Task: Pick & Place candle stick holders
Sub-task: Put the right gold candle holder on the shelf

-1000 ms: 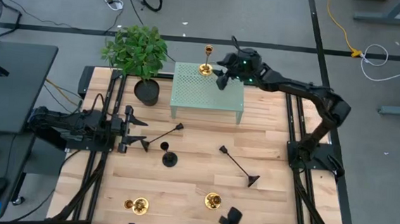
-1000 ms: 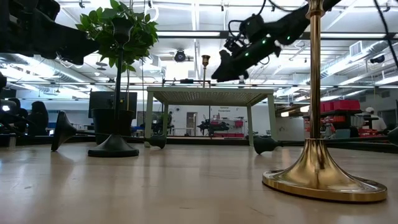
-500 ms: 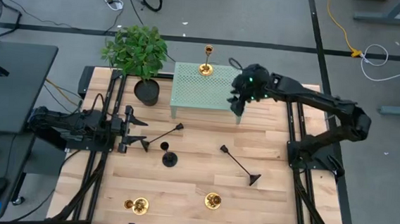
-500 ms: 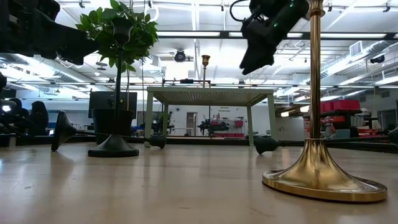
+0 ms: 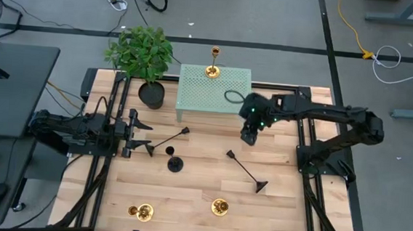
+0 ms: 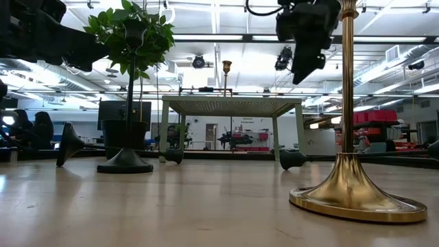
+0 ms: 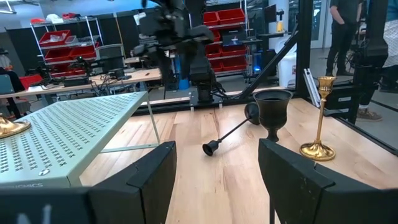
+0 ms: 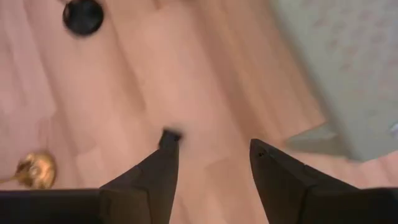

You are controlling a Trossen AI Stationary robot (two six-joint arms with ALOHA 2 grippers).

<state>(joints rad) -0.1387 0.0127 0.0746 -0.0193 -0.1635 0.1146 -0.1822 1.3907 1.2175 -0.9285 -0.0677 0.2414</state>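
One gold holder (image 5: pixel 212 70) stands on the far edge of the green perforated stand (image 5: pixel 215 94). Two more gold holders (image 5: pixel 141 212) (image 5: pixel 220 207) stand near the table's front; one looms in the low view (image 6: pixel 350 103). A black holder (image 5: pixel 168 140) lies by my left gripper. Another black holder (image 5: pixel 175 164) stands upright. The third black holder (image 5: pixel 246 169) lies right of centre. My right gripper (image 5: pixel 247 136) is open and empty, pointing down above the wood off the stand's near right corner, the lying holder's cup end (image 8: pixel 170 135) showing at the tip of its left finger. My left gripper (image 5: pixel 138 135) is open at the left edge.
A potted plant (image 5: pixel 143 56) stands at the far left beside the stand. Bare wood lies between the stand and the front row of holders. Dark rails (image 5: pixel 304 173) run along both sides of the table.
My right gripper has left the gold holder on the stand's far edge. It has swung toward the table's right and near edges, off the stand, and turned to point down over the wood. The gold holder stays upright on the stand.
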